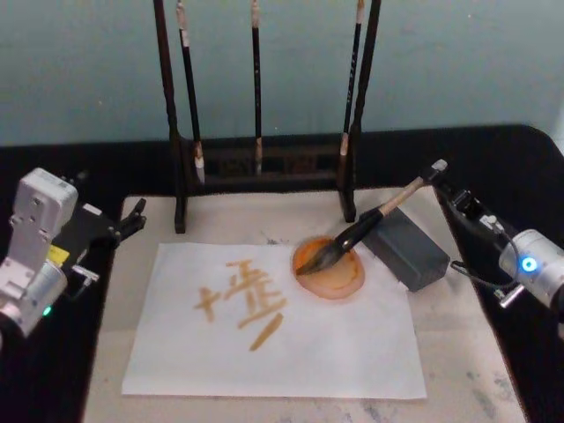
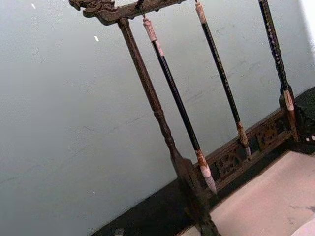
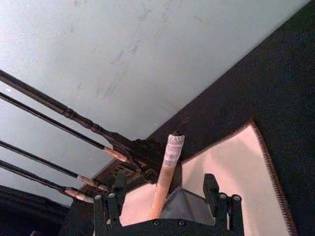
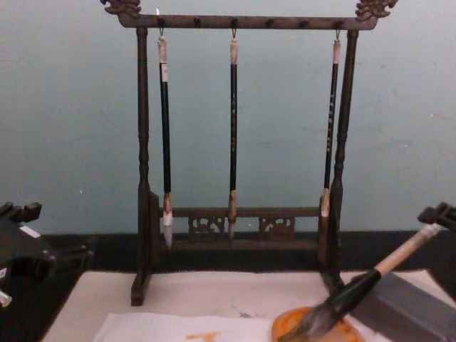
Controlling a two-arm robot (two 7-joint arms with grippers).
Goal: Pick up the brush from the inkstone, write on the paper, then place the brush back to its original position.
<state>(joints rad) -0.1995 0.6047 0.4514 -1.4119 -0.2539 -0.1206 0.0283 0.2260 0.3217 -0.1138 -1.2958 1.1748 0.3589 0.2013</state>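
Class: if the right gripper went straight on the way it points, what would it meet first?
Probably the brush, its handle lying between the open fingers of the right gripper; beyond it, the base of the wooden stand. Depth is unclear.

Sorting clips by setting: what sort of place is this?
Probably a calligraphy desk: a wooden rack hung with slim brushes, the paper bearing orange strokes, the brush resting on the inkstone.

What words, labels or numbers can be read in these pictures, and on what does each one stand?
Nothing reads clearly.
Paper: orange brush strokes shaped like a character, not legible.
Brush, on its white tape: faint marks, too blurred to read.
Left arm, on a yellow sticker: too small to read.
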